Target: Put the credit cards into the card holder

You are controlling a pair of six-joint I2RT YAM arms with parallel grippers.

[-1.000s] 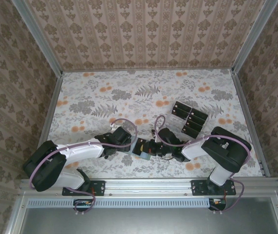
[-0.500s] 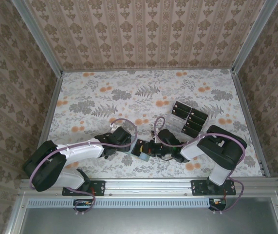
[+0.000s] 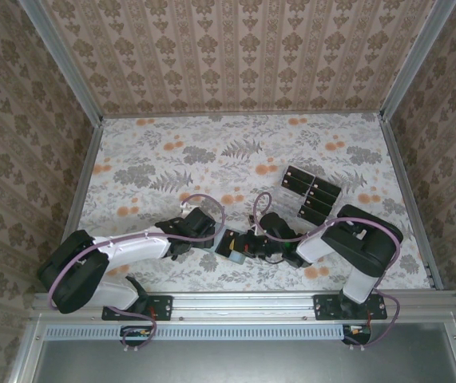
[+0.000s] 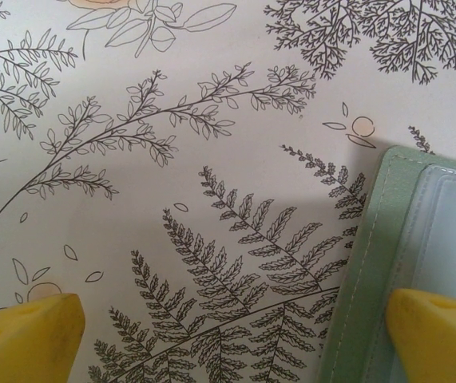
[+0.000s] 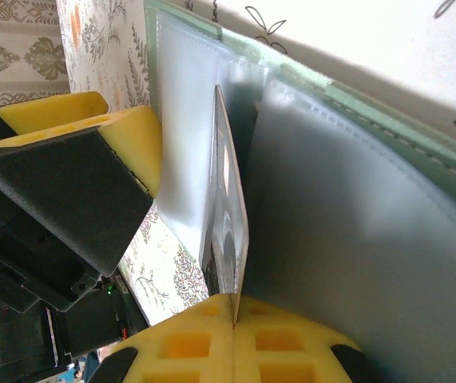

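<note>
The pale green card holder [image 4: 371,263] lies open on the table between both grippers [image 3: 234,246], its clear inner sleeves [image 5: 347,239] showing. My left gripper [image 4: 231,339] is open wide, and its right yellow fingertip [image 4: 439,335] rests on the holder's edge while the other stands on bare table. My right gripper [image 5: 234,319] is shut on a black credit card [image 5: 229,223], held edge-on, its far end between the holder's clear sleeves. Several more black credit cards [image 3: 311,194] lie in a group at the table's right middle. In the top view the two grippers meet at the holder, left [image 3: 216,239] and right [image 3: 251,242].
The table has a floral cloth [image 3: 212,159] and is walled by patterned panels with metal posts [image 3: 399,183]. The left gripper's yellow finger [image 5: 132,136] stands close beside the held card in the right wrist view. Open table lies to the back and left.
The right arm has edged slightly left toward the card holder. The left arm has stayed still.
</note>
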